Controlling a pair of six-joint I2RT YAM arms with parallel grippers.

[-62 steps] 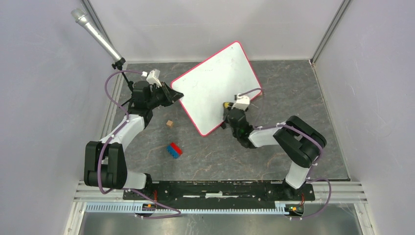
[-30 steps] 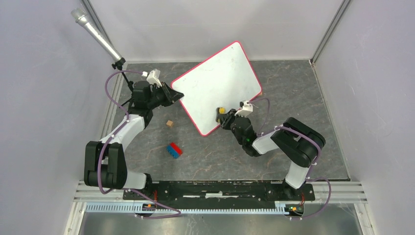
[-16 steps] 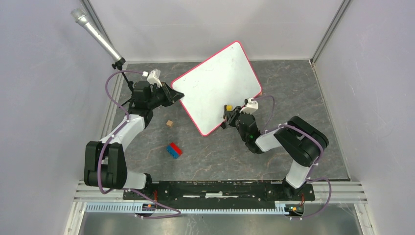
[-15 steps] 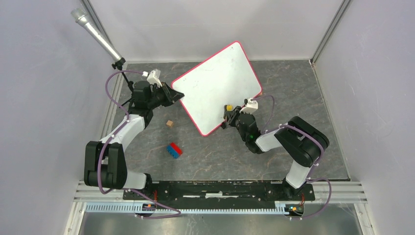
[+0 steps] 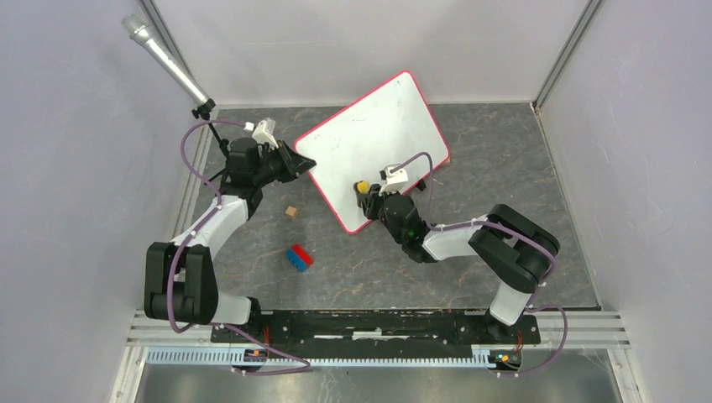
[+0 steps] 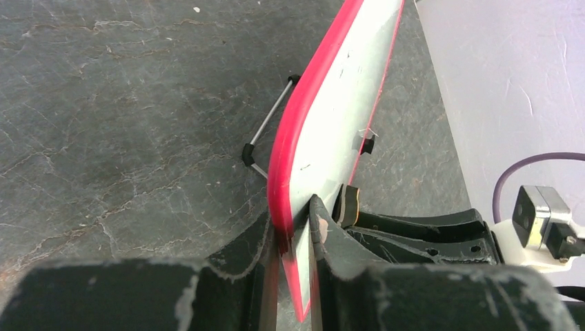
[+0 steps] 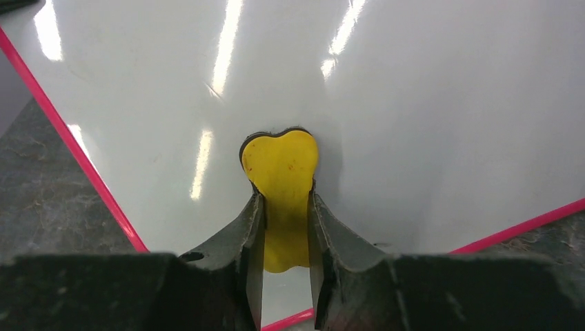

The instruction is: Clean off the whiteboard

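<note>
Left gripper (image 6: 295, 224) clamps the whiteboard (image 5: 369, 126) by its red corner rim, steadying it tilted at the back-middle of the table (image 5: 504, 168), so the right gripper (image 7: 283, 207), clenched on a yellow heart-shaped eraser (image 7: 279, 162), can rub its near face, apparently touching.

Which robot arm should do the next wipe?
Right. The right gripper pinches the yellow eraser against the whiteboard; the left gripper is busy clamping its red rim.
</note>
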